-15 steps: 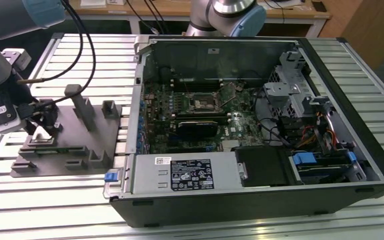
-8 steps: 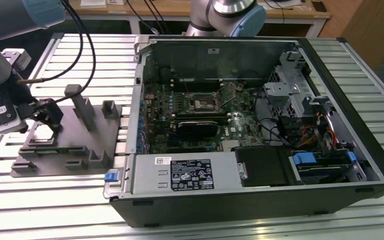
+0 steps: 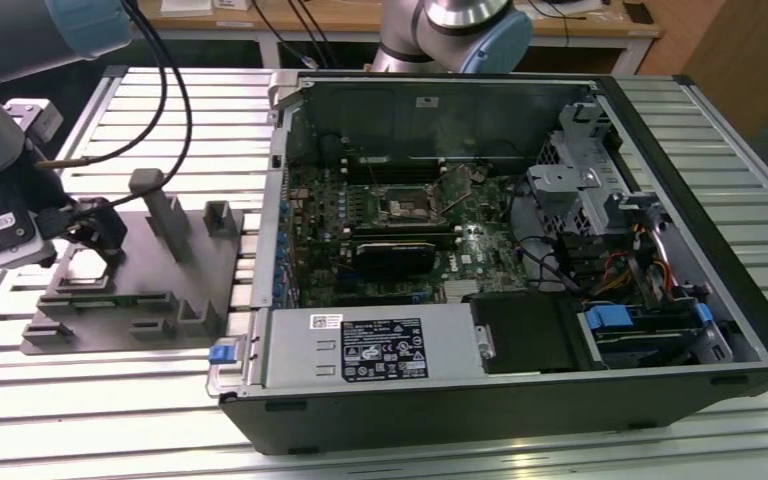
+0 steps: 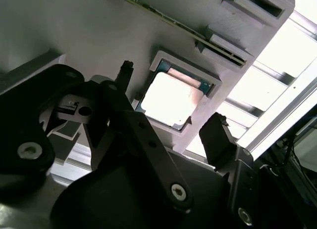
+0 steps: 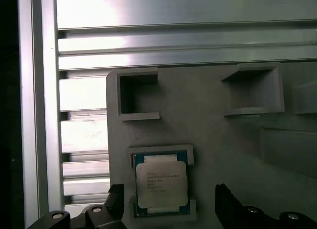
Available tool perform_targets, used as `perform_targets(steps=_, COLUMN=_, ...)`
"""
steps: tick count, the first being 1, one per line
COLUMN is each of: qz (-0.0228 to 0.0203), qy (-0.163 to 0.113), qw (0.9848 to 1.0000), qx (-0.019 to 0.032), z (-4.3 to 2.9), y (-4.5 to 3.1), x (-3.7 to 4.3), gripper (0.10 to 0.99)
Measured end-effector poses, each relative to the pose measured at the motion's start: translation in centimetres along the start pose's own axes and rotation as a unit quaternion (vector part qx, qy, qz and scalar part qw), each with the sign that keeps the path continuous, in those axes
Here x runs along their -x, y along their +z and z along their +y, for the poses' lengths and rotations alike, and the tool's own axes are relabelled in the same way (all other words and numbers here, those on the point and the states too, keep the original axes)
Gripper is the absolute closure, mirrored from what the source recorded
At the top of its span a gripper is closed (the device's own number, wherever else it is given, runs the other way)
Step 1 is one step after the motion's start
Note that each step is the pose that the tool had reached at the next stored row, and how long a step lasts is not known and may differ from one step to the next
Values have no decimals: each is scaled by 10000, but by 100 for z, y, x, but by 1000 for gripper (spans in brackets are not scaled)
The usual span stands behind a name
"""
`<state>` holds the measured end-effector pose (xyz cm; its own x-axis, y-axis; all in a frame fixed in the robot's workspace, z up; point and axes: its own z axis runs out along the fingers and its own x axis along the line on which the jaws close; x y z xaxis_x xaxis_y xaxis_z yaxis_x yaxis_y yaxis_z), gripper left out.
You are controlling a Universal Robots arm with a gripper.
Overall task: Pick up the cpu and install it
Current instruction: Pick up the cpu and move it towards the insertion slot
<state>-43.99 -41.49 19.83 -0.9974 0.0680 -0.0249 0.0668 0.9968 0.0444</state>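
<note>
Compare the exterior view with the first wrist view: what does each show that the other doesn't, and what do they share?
Exterior view adds the open computer case with its motherboard, beside the fixture. First wrist view adds the cpu, lying flat in a fixture pocket between the open gripper's fingers. Both share the grey fixture on the slatted table, with the gripper over it.

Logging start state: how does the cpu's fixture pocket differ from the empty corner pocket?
The cpu pocket holds the cpu; the corner pocket is empty. The cpu pocket is wider, low-rimmed; the corner pocket smaller, taller-walled. Both are square, on the grey fixture.
</note>
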Motion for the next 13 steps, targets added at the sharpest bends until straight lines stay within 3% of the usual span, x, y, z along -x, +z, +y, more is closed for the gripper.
perform_targets(steps=7, qz=11, qy=-234, qw=9997, qx=6, z=-4, y=85, x=-2, gripper=267)
perform_targets(steps=13, qz=13, qy=-265, qw=9996, qx=6, z=9, y=140, x=-6, gripper=267)
